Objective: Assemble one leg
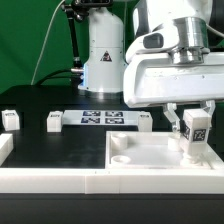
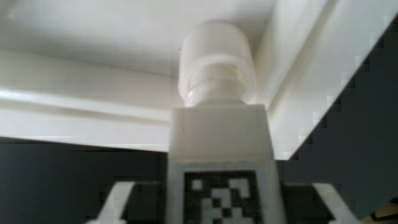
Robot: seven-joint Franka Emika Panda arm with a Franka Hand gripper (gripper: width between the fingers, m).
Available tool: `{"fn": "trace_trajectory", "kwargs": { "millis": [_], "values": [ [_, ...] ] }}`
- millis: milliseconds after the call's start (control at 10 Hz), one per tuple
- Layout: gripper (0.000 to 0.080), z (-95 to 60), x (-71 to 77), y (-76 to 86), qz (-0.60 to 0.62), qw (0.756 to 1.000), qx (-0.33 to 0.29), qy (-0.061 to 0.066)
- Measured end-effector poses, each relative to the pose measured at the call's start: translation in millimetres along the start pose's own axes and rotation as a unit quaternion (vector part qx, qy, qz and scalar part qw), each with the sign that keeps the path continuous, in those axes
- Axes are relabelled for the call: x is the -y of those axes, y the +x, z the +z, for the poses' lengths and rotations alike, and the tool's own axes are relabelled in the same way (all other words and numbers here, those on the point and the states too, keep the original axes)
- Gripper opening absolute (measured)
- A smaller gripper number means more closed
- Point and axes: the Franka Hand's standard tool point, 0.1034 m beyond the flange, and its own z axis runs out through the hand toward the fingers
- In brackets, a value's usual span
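Observation:
My gripper (image 1: pixel 192 118) is shut on a small white leg (image 1: pixel 193 134) that carries a black-and-white tag. It holds the leg upright over the near right corner of the large white square plate (image 1: pixel 140 152). The leg's lower end is down at the plate's corner; I cannot tell whether it sits in a hole. In the wrist view the leg (image 2: pixel 221 140) fills the middle, its rounded tip against the plate (image 2: pixel 98 60), and a finger (image 2: pixel 119 198) shows on either side of it.
Three more tagged white legs (image 1: pixel 10 120) (image 1: pixel 54 121) (image 1: pixel 145 121) stand on the black table behind the plate. The marker board (image 1: pixel 100 119) lies between them. The arm's base (image 1: pixel 103 55) stands at the back. A white rim (image 1: pixel 60 176) runs along the front.

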Motion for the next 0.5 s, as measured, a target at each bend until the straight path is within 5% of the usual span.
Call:
{"fn": "trace_trajectory", "kwargs": {
  "millis": [500],
  "values": [
    [0.029,3.9,-0.3,-11.2,-0.002,0.999,-0.049,-0.01]
  ]
}}
